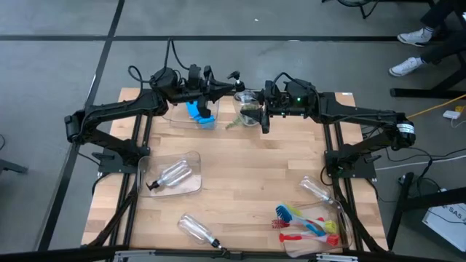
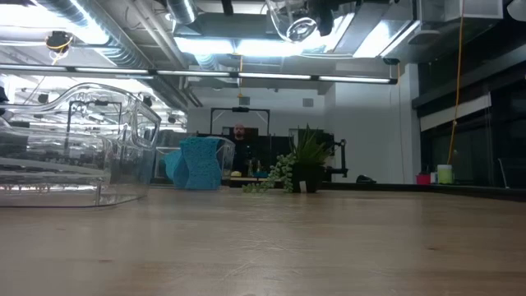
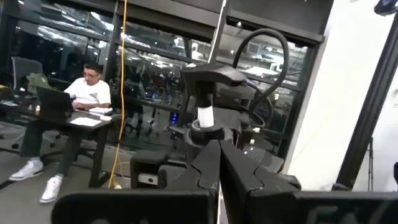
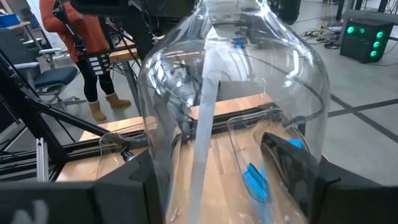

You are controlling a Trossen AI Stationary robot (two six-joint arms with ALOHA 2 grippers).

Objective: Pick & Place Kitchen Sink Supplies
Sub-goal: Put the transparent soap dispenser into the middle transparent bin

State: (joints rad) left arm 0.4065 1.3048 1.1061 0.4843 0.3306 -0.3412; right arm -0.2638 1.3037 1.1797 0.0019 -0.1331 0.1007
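— Looking over the wooden counter [image 1: 240, 175], what does it carry?

— A blue sponge [image 1: 200, 113] stands in a clear bin [image 1: 191, 122] at the far edge. Nearer than that bin, another bin [image 1: 191, 161] holds a clear pump bottle [image 1: 169, 177]. Two more bottles [image 1: 198, 231] lie loose toward the near edge, and the red, blue and yellow-green brushes [image 1: 306, 224] sit in a third bin [image 1: 342, 218] at the near right corner.

— And the hands?

— The right hand [image 1: 256, 110] grips a raised clear bottle [image 4: 230, 93] just right of the sponge bin. The left hand [image 3: 219, 163] hangs above that bin, fingers pressed together, empty.

— The room?

— Grey floor, glass walls and ceiling lights; a person [image 3: 74, 124] sits at a laptop and another [image 4: 93, 56] stands in black trousers.
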